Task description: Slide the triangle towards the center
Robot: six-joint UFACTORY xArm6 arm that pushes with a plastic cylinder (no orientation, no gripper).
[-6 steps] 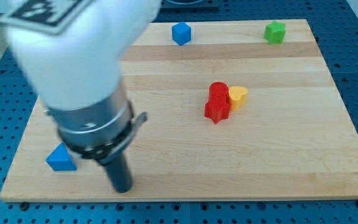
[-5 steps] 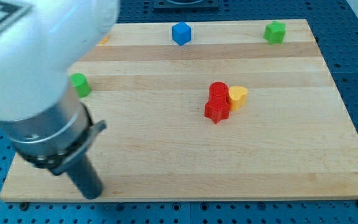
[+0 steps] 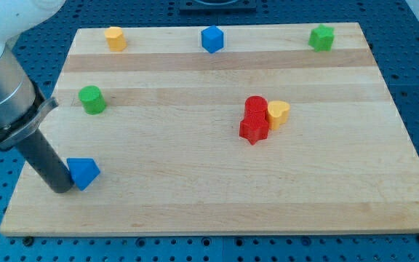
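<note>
With no gripper fitted, my tip (image 3: 61,188) presses the blue triangle (image 3: 84,172) from the view's left.

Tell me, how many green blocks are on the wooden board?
2. One green block sits in the view's top right corner. The other green block is near the view's left edge. The arm could hide more at the far left.

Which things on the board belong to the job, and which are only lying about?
Belong to the job:
- blue triangle
- my tip, touching the triangle's left side

Only lying about:
- green cylinder
- yellow cylinder
- blue cube
- green block
- two red blocks
- yellow heart
</note>
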